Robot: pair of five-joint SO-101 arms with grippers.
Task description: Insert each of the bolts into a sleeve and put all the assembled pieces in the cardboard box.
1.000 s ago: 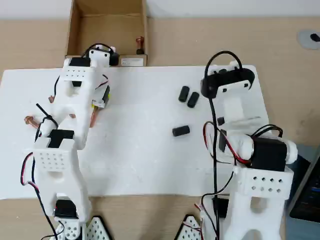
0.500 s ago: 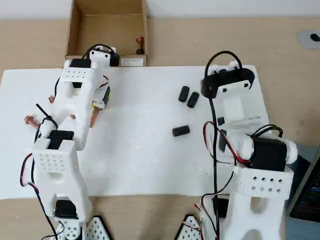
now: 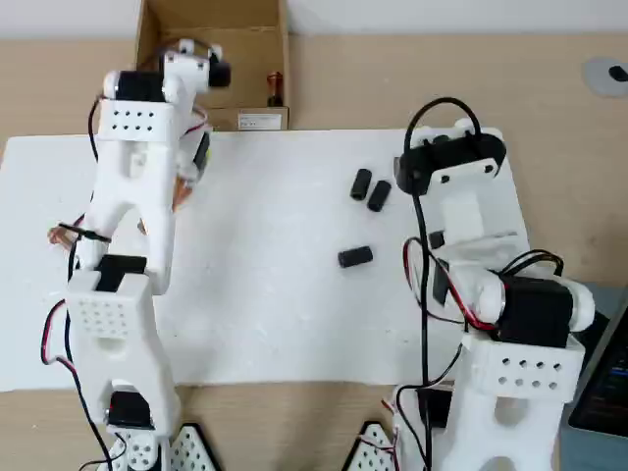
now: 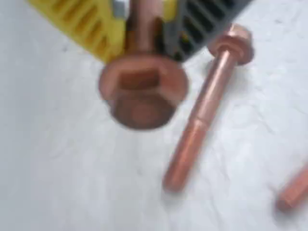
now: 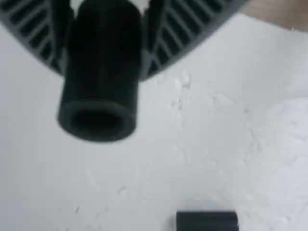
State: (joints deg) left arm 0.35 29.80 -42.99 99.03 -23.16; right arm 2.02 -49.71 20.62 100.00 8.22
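Observation:
My left gripper [image 4: 144,29] is shut on a copper bolt [image 4: 143,91], whose head faces the camera and hangs above the white mat. Under it lies a second bolt [image 4: 204,110], with the tip of a third [image 4: 292,192] nearby. In the high view the left arm [image 3: 147,147] stands near the cardboard box [image 3: 147,59]. My right gripper [image 5: 108,43] is shut on a black sleeve [image 5: 98,91], its open end towards the camera, over the mat's right side. Three loose sleeves [image 3: 362,183], [image 3: 379,195], [image 3: 355,257] lie mid-mat.
An assembled bolt and sleeve [image 3: 275,88] sits inside the box by its right wall. Another bolt [image 3: 59,234] lies at the mat's left edge. One sleeve [image 5: 207,222] lies below the right gripper. A laptop edge [image 3: 608,383] stands at the far right.
The left arm has risen and swung towards the box, carrying its bolt. The right arm has barely shifted.

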